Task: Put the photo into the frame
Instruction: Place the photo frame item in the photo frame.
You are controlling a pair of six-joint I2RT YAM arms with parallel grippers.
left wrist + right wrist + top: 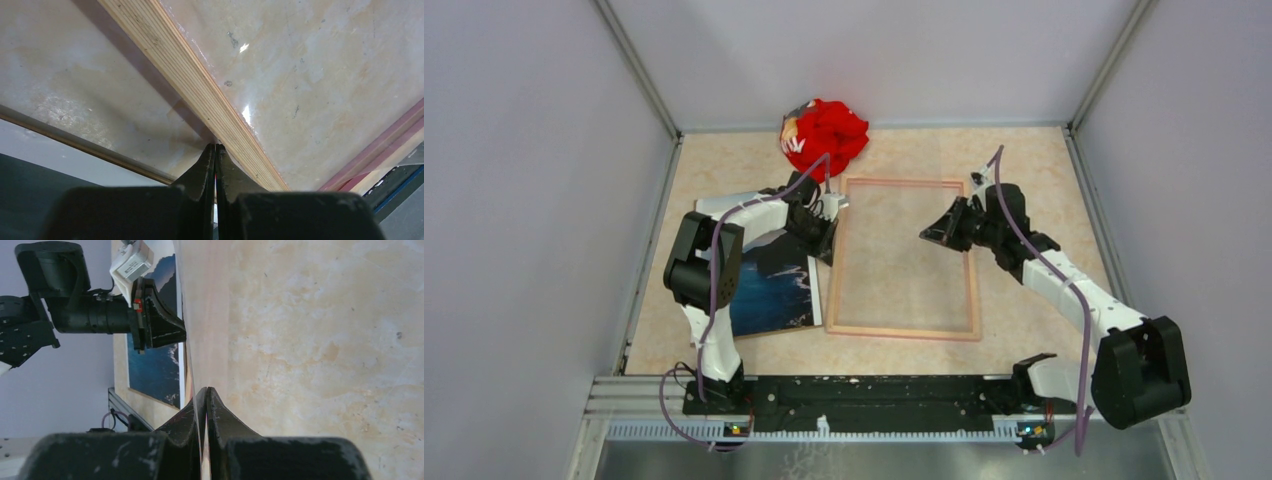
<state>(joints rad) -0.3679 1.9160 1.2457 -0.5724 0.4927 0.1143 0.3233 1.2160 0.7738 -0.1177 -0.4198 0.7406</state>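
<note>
At the near left of the desk [1034, 190], the photo [774, 290] lies flat outside the frame [904, 333], just beside its left rail and partly under the left arm, so the main step is not yet done. The frame lies mid-desk, its opening showing only marbled surface. The left hand [826, 228] has its fingers pressed together at that left rail, possibly touching the wood edge. The right hand [936, 233] hangs over the opening, fingers likewise together. The photo must be lifted and seated. Farther back, a red cloth bundle [829, 132] sits near the far wall [874, 60]; plain pale panels enclose the glossy beige desk.
</note>
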